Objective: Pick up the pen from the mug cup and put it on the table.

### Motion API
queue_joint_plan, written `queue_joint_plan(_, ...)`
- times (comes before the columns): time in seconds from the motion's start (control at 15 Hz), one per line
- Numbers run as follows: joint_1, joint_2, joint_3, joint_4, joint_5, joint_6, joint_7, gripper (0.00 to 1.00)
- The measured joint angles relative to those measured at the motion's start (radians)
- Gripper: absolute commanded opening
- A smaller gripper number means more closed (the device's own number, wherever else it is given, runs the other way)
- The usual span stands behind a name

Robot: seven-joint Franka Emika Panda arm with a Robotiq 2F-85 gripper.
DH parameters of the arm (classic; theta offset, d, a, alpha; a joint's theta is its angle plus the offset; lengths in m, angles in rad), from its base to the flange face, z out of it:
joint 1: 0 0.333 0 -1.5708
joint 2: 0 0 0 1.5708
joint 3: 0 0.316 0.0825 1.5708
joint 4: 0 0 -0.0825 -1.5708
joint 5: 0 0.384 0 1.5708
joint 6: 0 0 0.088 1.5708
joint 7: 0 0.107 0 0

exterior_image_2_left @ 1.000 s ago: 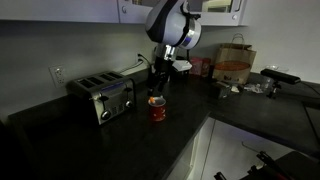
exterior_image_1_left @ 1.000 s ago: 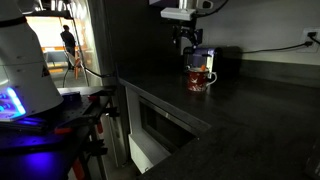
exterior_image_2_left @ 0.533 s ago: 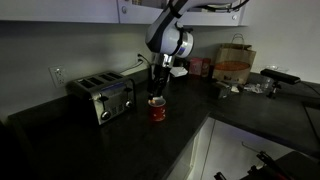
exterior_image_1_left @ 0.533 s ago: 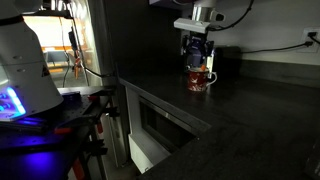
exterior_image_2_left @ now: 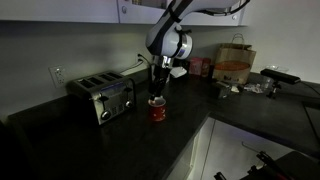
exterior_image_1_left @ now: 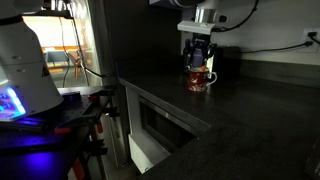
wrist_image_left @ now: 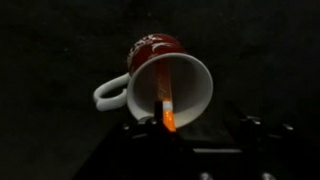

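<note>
Inside the mug cup (wrist_image_left: 152, 47), the pen (wrist_image_left: 165, 108) points up at the claw (exterior_image_1_left: 199, 62), grip unclear.

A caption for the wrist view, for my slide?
Orange pen standing inside the red-and-white mug on the dark table.
</note>
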Motion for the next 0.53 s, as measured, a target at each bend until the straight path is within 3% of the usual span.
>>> queue_joint_plan(0.2, -0.007, 0.011, 0.0, 0.002, 0.0, 0.001, 0.0, 0.64)
queue_joint_plan(0.4, -0.016, 0.039, 0.001, 0.015, 0.0, 0.003, 0.0, 0.46)
queue_joint_plan(0.53, -0.021, 0.059, 0.001, 0.029, -0.003, 0.003, 0.001, 0.48)
